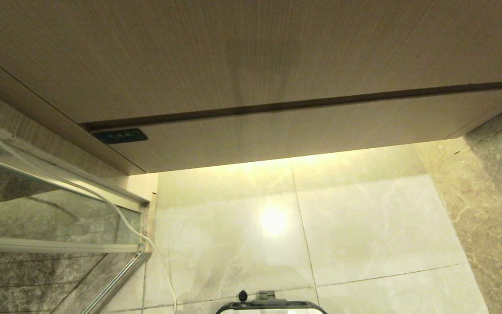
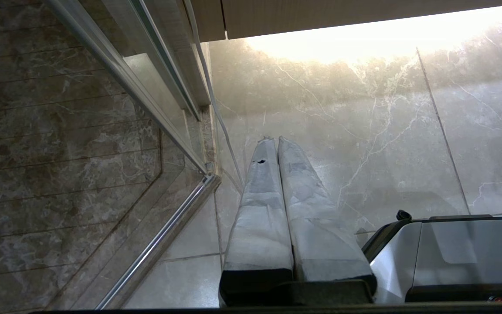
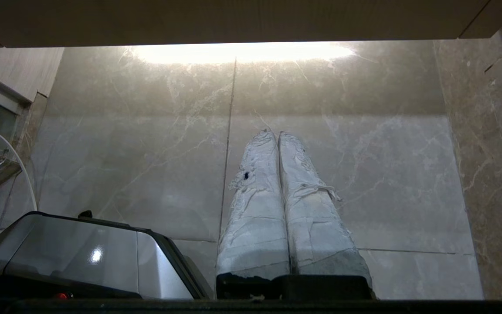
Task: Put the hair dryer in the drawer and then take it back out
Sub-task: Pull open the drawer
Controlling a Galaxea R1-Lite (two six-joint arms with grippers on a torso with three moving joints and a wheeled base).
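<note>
The drawer (image 1: 299,135) is the low wood-grain front with a small dark label (image 1: 120,136) at its left corner; it is pushed in flush under a taller plain panel (image 1: 233,56). The hair dryer is out of view. Neither arm shows in the head view. My left gripper (image 2: 276,138) hangs over the floor tiles beside the glass door, its taped fingers pressed together and holding nothing. My right gripper (image 3: 276,132) also points at the floor below the drawer's lower edge (image 3: 233,22), shut and holding nothing.
A glass shower door with a metal frame (image 1: 37,218) stands on the left. A white cable (image 1: 120,213) runs down past it to the pale tile floor (image 1: 364,226). A brown marble wall (image 1: 495,196) closes the right side. My base (image 1: 273,306) shows at the bottom.
</note>
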